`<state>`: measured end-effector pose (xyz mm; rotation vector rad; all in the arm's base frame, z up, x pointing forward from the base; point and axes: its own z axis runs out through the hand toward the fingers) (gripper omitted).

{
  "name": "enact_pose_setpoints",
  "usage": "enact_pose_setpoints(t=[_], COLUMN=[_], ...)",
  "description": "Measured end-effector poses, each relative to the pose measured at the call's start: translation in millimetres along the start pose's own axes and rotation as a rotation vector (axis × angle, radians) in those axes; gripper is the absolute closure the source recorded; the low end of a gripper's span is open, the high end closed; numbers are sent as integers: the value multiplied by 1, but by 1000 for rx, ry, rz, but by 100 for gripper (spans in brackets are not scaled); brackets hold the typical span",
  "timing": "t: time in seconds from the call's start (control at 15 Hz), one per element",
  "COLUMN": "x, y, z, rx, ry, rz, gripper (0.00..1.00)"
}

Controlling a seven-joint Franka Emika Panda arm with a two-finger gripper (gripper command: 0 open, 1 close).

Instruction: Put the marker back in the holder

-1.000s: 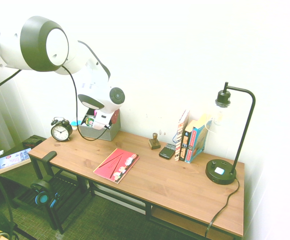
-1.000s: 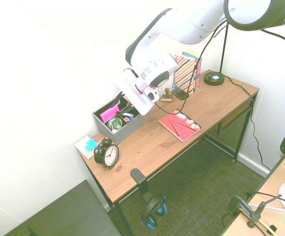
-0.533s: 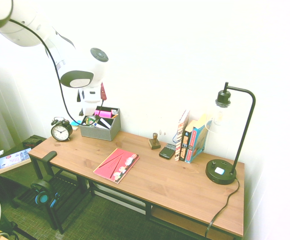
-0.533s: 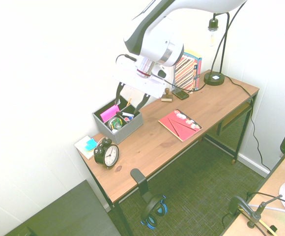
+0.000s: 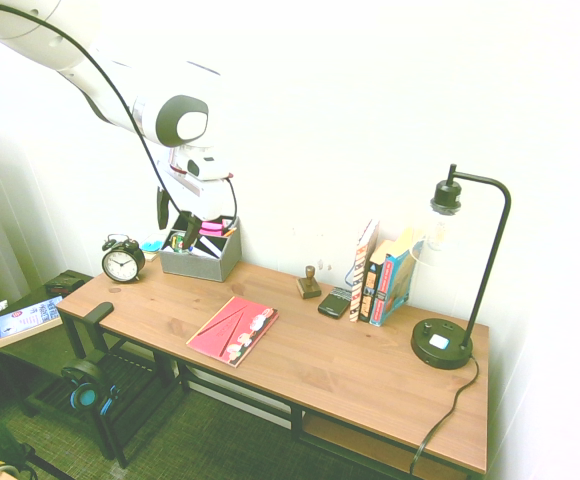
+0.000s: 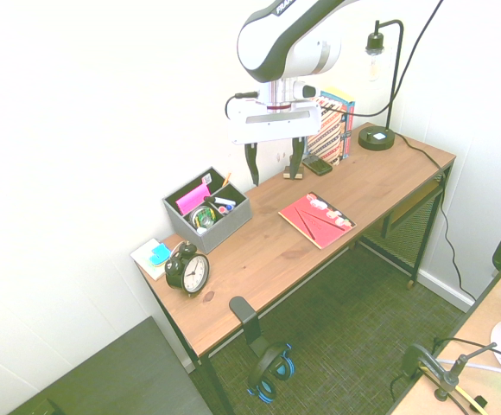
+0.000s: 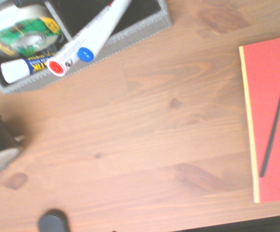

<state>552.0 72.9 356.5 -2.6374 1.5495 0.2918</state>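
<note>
The marker point(image 7: 94, 36) is judged to be the white barrel that leans in the holder point(image 7: 140, 34), its round red end jutting over the grey front wall beside a blue-tipped pen point(image 7: 85, 54). Its cap is out of sight, so the identification is tentative. The pincer point(image 6: 274, 162) hangs above the table point(image 6: 259, 255) with its fingers spread wide and nothing between them, clear of the holder point(image 6: 225, 220) on the side toward the red booklet point(image 6: 317, 220). In the first exterior view the pincer point(image 5: 176, 220) overlaps the holder point(image 5: 205, 265), so height is better read from the second. The task looks complete or nearly so. What remains is a clean retreat, best made straight upward with the fingers kept apart, so that nothing catches the leaning barrel or the tape roll point(image 7: 24, 26). The holder stands at the table's rear edge, near the corner that carries the alarm clock point(image 6: 188, 270). Open board lies between the holder and the booklet. The wooden stamp point(image 5: 309, 283) and the books point(image 5: 380, 275) crowd the rear edge further along, and the wall stands close behind, so room for moving lies upward and toward the front edge.
</note>
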Motion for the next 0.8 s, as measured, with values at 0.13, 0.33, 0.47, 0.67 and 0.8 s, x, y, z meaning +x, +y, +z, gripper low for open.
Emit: enact_pose_setpoints(t=[0.13, 0.33, 0.47, 0.67, 0.8], x=[-6, 4, 25, 51, 60], y=[0, 8, 18, 38, 52], z=[7, 8, 1, -9, -12], rx=[-88, -208, -273, -164, -46], ry=[71, 200, 296, 317, 262], rz=[-79, -197, -273, -240, -181], gripper=[0, 0, 0, 0, 0])
